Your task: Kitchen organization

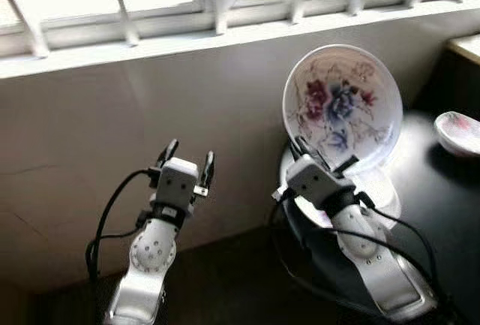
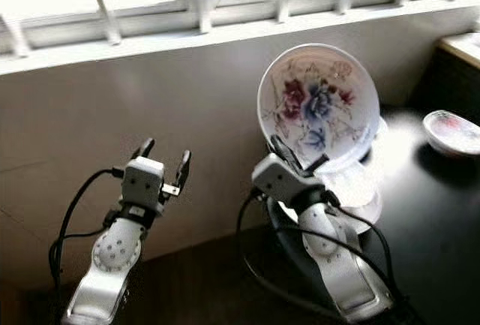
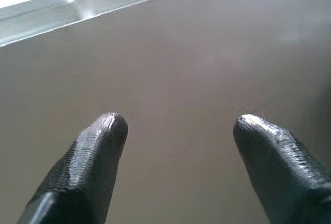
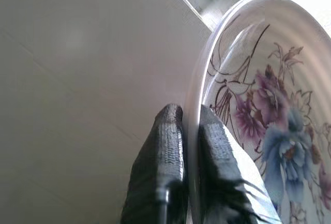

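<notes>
My right gripper [image 4: 189, 131] pinches the rim of the floral plate [image 1: 343, 107], held upright above a dark counter [image 1: 442, 190]. My left gripper [image 1: 185, 161] is spread wide, holding nothing, well apart, facing the wall [image 3: 170, 69]. Small dish [image 1: 459, 131] sits beyond the plate.

right end effector [image 4: 190, 131]: fingers [image 4: 165, 151] pinch rim | floral plate [image 4: 269, 131]: tilted on edge | pale wall [image 4: 77, 79] behind
</notes>
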Tool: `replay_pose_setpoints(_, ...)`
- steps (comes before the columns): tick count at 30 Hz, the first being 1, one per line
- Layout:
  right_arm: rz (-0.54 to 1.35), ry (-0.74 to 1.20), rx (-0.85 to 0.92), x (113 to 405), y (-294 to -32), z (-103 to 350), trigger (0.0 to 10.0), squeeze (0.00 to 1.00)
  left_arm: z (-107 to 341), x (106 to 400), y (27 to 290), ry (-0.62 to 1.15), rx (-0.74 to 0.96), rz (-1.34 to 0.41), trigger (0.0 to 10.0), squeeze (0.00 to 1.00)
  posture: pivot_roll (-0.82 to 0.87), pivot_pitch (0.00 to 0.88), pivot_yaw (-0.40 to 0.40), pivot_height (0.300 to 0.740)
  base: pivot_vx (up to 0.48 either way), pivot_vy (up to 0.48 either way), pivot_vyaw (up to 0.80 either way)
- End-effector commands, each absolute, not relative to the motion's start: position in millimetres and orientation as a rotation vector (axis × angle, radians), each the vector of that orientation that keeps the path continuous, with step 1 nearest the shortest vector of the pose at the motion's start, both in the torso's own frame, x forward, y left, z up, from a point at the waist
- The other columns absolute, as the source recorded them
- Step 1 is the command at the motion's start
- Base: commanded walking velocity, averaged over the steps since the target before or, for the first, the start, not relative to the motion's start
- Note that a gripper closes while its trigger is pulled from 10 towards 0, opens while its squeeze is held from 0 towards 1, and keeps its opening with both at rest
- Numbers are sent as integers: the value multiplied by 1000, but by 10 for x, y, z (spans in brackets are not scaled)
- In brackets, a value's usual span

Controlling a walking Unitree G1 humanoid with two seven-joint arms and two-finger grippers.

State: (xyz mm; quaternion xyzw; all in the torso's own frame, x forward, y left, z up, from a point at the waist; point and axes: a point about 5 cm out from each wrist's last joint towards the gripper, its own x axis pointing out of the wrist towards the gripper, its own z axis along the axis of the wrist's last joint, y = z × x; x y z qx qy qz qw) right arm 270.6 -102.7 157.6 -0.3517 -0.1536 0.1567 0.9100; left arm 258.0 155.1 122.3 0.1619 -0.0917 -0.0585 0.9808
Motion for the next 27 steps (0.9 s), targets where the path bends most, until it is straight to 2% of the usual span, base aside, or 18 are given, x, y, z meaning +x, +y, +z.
replay_pose_setpoints(1,304,-342,-751,2713,-1088,1636,0,0,1277,2582,1458,-216,302,-138,10000,0,69,0,-30,740,0,0,800)
replay_pose_setpoints(27,312,-353,-750,2715,-1075,1637,0,0,1303,2587,1452,-232,320,-148,10000,0,69,0,-28,740,0,0,800)
